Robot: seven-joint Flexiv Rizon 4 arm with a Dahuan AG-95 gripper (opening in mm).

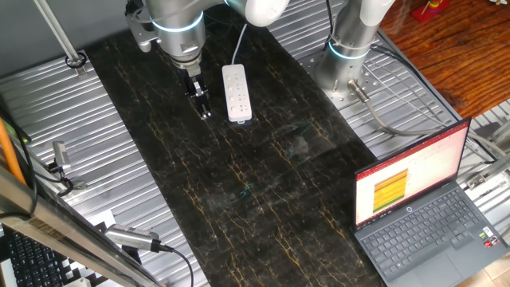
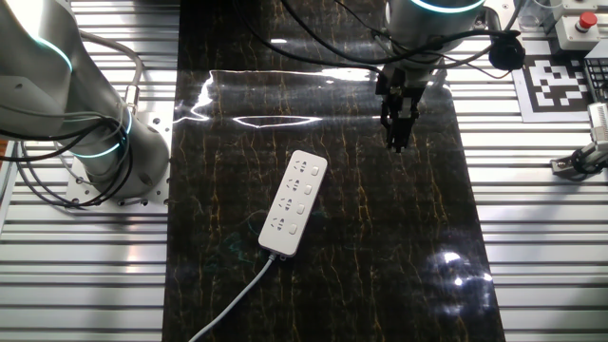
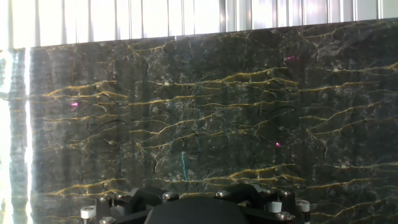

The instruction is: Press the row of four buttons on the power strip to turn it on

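Item 1, strip: white bar lying flat on the dark marble mat, long axis running roughly 1 to 7 o'clock in the other fixed view, cord trailing off toward 7. 4 buttons in a row down its right edge, beside the socket holes.

Item 2, gripper: pointing down over bare mat, apart from the strip. Whether the fingers are spread or closed I cannot tell from any view.

Risks, as I judge them: the buttons are small and sit close to the strip's edge, so a fingertip landing off-centre could slide off, nudge the light strip sideways or skip a button.

Relation: the strip lies at about 8 o'clock from the gripper in the other fixed view, near but not under it. The hand view shows mostly mat, no strip.
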